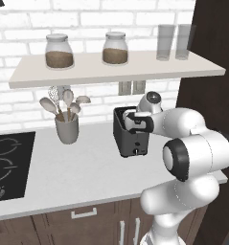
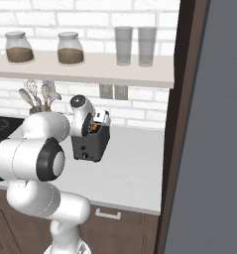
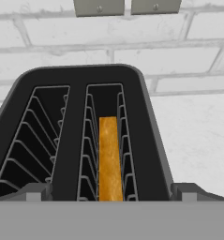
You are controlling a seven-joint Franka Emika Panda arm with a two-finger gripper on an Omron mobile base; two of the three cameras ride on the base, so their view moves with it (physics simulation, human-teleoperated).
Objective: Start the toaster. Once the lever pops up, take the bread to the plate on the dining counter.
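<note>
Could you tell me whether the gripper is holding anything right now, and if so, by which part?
Nothing is held. The gripper is open above the toaster, and the bread sits untouched in its slot.

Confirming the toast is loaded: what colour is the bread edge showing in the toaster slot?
Golden-orange: the bread sits in the right-hand slot of the toaster, clearest in the hand view.

toaster (image 1: 130, 136): dark grey, boxy, two slots, upright on the white table, near the brick wall | lever (image 1: 138, 145): small pale tab on the narrow front face, low | bread (image 3: 109, 159): golden-orange slice, on edge, deep in the right slot in the hand view; left slot empty
</note>
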